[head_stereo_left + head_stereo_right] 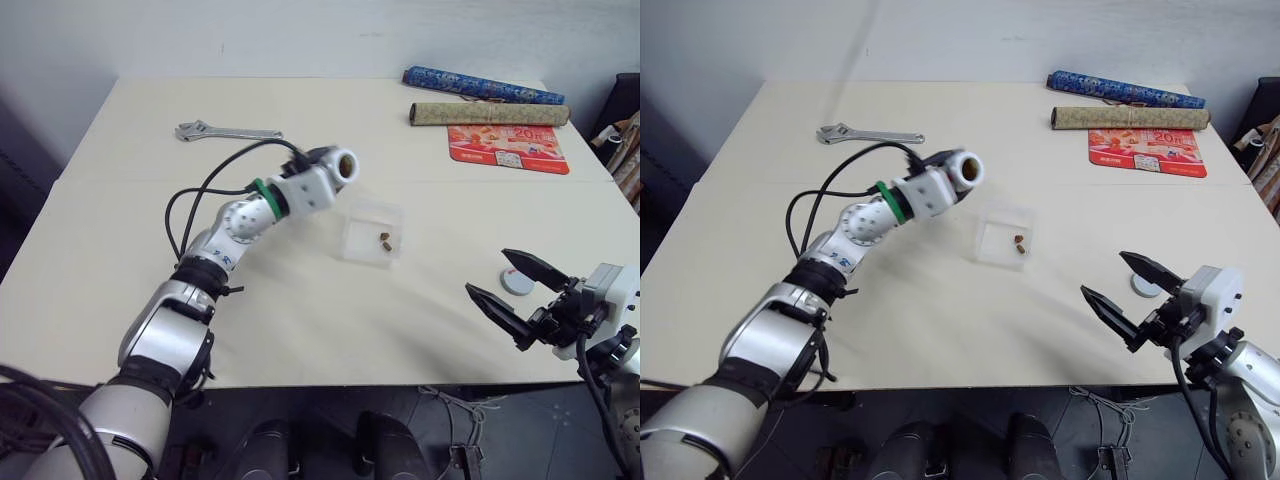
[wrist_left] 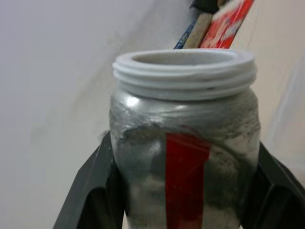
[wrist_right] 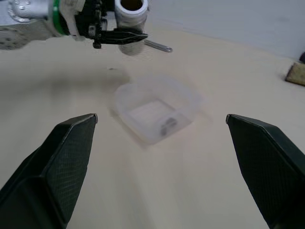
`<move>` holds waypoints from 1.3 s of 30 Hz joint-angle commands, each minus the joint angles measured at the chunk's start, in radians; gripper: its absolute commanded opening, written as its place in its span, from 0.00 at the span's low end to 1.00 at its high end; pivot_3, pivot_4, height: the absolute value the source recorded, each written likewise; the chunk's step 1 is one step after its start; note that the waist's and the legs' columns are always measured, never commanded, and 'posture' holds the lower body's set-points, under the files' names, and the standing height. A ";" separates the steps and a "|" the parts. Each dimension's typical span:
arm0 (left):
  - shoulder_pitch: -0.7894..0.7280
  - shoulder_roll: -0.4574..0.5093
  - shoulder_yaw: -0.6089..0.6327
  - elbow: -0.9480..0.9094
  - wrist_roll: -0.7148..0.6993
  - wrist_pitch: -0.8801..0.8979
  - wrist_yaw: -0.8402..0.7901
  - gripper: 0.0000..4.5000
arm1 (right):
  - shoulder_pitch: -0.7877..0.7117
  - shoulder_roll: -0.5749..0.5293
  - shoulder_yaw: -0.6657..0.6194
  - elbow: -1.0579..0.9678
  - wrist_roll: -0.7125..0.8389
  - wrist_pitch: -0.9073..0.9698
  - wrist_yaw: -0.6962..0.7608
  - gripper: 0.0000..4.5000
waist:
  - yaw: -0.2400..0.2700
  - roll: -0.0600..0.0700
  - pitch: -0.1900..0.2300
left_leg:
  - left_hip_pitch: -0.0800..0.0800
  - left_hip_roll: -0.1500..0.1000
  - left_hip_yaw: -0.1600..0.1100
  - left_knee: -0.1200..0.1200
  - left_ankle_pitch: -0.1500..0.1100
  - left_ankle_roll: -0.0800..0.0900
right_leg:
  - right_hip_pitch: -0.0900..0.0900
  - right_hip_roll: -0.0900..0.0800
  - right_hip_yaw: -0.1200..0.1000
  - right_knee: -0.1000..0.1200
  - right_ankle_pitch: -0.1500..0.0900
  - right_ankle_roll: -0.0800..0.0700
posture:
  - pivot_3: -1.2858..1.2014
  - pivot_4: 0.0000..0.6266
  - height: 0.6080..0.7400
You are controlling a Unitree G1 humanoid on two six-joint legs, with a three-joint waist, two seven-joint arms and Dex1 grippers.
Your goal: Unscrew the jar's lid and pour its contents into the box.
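Left wrist view, jar (image 2: 186, 157) clamped in left gripper (image 2: 183, 191), lid off

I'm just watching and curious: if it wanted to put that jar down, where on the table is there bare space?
The widest bare stretch is the near half of the table, between the box and the front edge. The far middle, between the wrench and the rolls, is free too. It is crowded at the far right: rolls and red packet, with the lid by the right fingers.
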 commanded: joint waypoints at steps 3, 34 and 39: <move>0.170 0.103 0.251 -0.319 -0.329 0.376 -0.166 0.52 | -0.051 0.052 0.051 0.049 0.007 -0.170 0.159 0.99 | -0.012 0.000 0.000 | 0.005 0.000 0.000 0.001 0.000 0.000 | 0.005 0.001 0.002 0.002 0.000 0.000 | 0.52 0.24 1.00; 0.955 0.139 0.685 -0.585 -0.400 0.246 -0.054 0.99 | -0.121 0.008 0.161 0.216 0.002 -0.267 0.383 1.00 | -0.010 0.002 -0.003 | 0.009 -0.002 0.000 0.000 -0.009 -0.001 | 0.005 -0.012 0.001 0.002 0.001 -0.001 | 0.52 0.24 1.00; 1.059 0.180 0.716 -0.621 -0.385 0.273 -0.075 0.99 | 0.022 -0.008 0.034 0.256 -0.001 -0.297 0.387 1.00 | -0.007 0.002 -0.003 | 0.009 -0.002 0.000 0.000 -0.012 -0.004 | 0.005 -0.012 0.001 -0.002 0.001 -0.001 | 0.52 0.24 1.00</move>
